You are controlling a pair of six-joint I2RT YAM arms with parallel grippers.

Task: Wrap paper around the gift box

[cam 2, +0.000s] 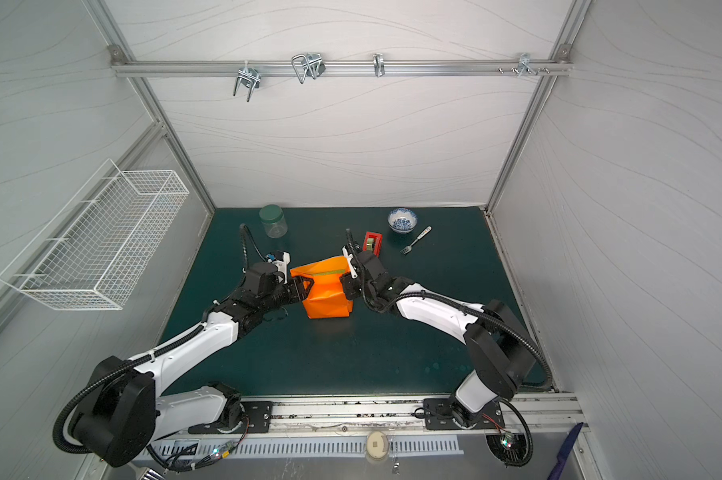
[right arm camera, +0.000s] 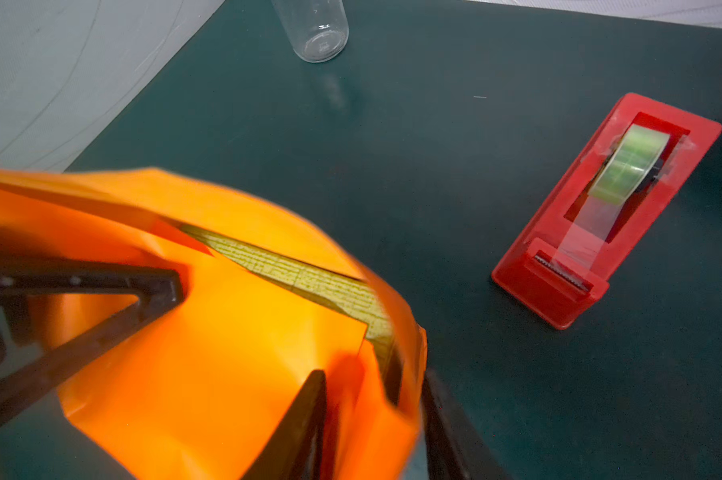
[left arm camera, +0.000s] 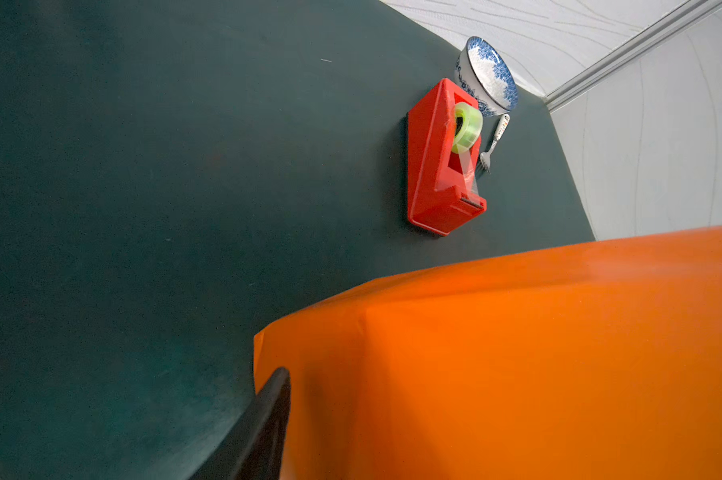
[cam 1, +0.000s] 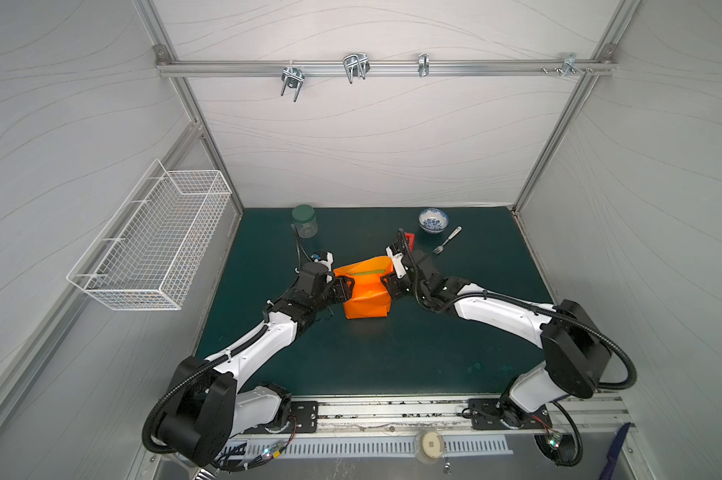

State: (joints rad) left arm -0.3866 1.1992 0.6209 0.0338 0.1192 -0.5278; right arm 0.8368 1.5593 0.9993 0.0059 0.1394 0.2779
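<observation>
The right hand (right arm camera: 374, 376) seemingly pinches the paper (right arm camera: 226, 353) around the gift box (right arm camera: 309, 282), while the left hand (cam 2: 308, 286) presses its opposite side, grip unclear.

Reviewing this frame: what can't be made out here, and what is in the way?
gift box: only a green strip shows in both top views; the paper covers the rest.
left gripper: left wrist view shows one finger, cut by the edge; grip unclear.
right gripper: motion blur in the right wrist view; grip on the paper unclear.
tape dispenser: mostly behind the right arm in a top view.
</observation>
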